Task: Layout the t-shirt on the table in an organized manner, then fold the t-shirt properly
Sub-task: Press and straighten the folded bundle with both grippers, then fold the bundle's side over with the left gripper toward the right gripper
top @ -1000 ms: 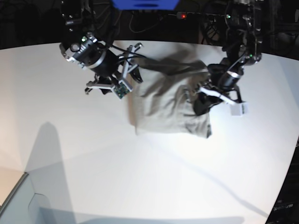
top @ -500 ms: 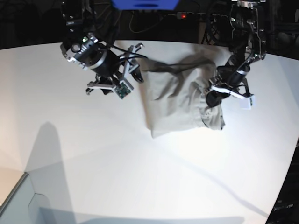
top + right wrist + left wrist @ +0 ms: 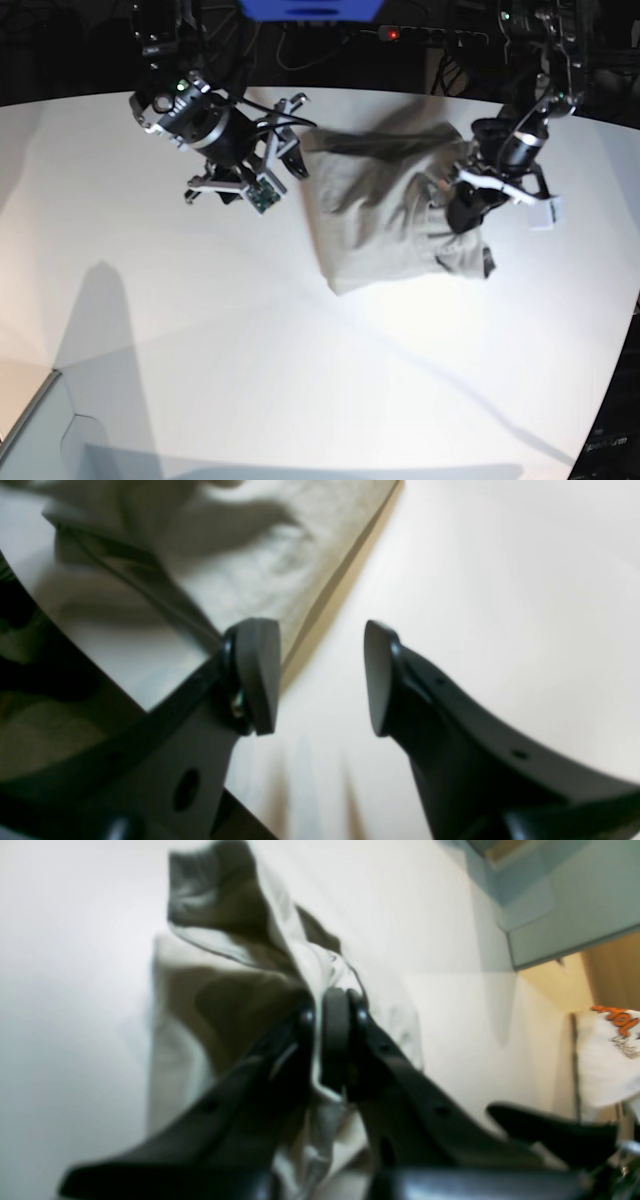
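Soft, limp cotton: my left gripper (image 3: pixel 327 1040) pinches the t-shirt (image 3: pixel 385 215) at its three-o'clock edge; my right gripper (image 3: pixel 320 677) gapes empty at nine o'clock.

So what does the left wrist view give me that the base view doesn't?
Only the left wrist view shows the left gripper shut on a fold of the t-shirt, cloth pinched between its pads. Only the base view shows the shirt's whole outline and the right gripper, open and holding nothing, beside its edge. Both show the shirt bunched on the white table.
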Motion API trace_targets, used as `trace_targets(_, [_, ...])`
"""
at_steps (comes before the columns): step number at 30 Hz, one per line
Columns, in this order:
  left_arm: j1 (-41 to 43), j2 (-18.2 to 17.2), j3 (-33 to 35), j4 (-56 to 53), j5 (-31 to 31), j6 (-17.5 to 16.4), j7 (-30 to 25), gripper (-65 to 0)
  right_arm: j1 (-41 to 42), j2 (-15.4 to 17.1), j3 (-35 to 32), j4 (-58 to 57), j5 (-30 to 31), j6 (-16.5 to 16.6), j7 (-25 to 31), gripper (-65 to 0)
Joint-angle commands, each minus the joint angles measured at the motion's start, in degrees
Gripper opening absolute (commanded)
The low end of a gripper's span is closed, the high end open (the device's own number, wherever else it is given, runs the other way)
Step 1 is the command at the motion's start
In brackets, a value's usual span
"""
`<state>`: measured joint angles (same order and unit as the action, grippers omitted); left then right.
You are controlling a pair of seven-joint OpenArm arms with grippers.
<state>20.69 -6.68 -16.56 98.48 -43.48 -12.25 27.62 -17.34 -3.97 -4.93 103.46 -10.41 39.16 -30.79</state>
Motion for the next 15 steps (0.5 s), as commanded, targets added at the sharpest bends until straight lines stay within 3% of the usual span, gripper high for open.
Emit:
trace_targets(1, [-0.2, -0.2, -1.7, 1.1, -0.5, -0.2, -1.6, -65.0, 0.9, -0.2, -0.1, 0.8, 0.9, 0.8, 1.3, -39.8])
trace_targets(12, [-4.6, -0.5, -5.7, -13.5, -0.5, -0.5, -1.5, -64.7, 1.4, -0.4, -0.2, 0.7, 0.9, 0.8, 1.3, -39.8])
trace_targets(15, [-5.5, -1.6, -5.4, -17.0, -0.5, -0.4, -1.5, -56.8, 1.4, -0.4, -0.2, 0.7, 0.9, 0.8, 1.3, -39.8])
